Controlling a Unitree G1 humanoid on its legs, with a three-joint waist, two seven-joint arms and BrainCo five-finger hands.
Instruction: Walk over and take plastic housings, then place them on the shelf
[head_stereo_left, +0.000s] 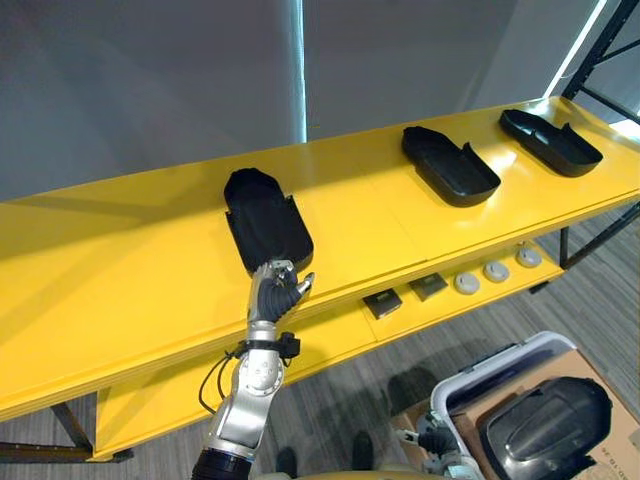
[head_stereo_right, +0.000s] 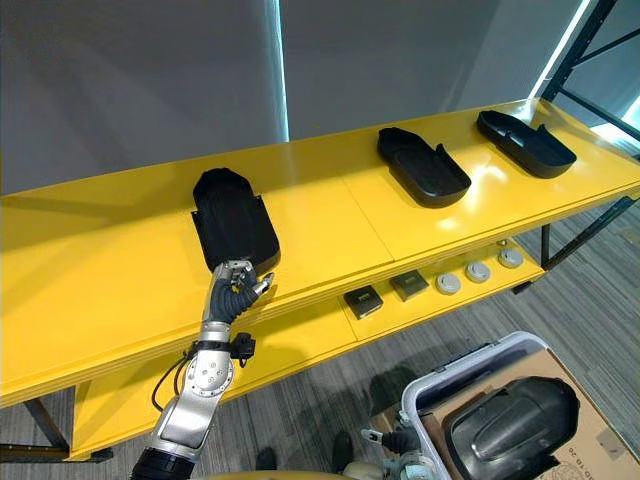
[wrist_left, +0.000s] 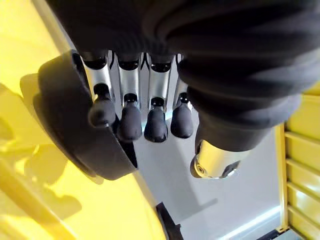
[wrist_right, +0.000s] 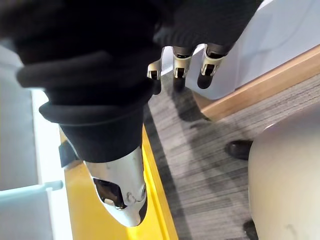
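Room is plentiful on the yellow shelf top (head_stereo_left: 130, 260): a wide bare stretch lies to the left of the leftmost plastic housing (head_stereo_left: 265, 222), and another between it and the middle housing (head_stereo_left: 450, 165). The third housing (head_stereo_left: 550, 142) sits near the shelf's right end, close to the middle one but apart from it. All three are black, lie open side up and are angled to the front edge.

The leftmost housing's near end comes close to that front edge, and the left hand (head_stereo_left: 277, 290) is raised there from below. In the left wrist view its fingers (wrist_left: 130, 122) hang side by side, loosely bent, with the thumb (wrist_left: 215, 160) held well apart from them and off the housing. The fingertips look to rest against the housing's rim, though contact is hard to confirm.

On the lower shelf (head_stereo_left: 330, 335), near its front edge, lie two dark square parts (head_stereo_left: 382, 303) and three pale round discs (head_stereo_left: 496, 271) in a row.

The right hand (wrist_right: 178, 62) hangs low over the grey floor (wrist_right: 200, 165), beside a white bin (head_stereo_left: 500, 365) holding a fourth housing (head_stereo_left: 545, 425); that hand is open.
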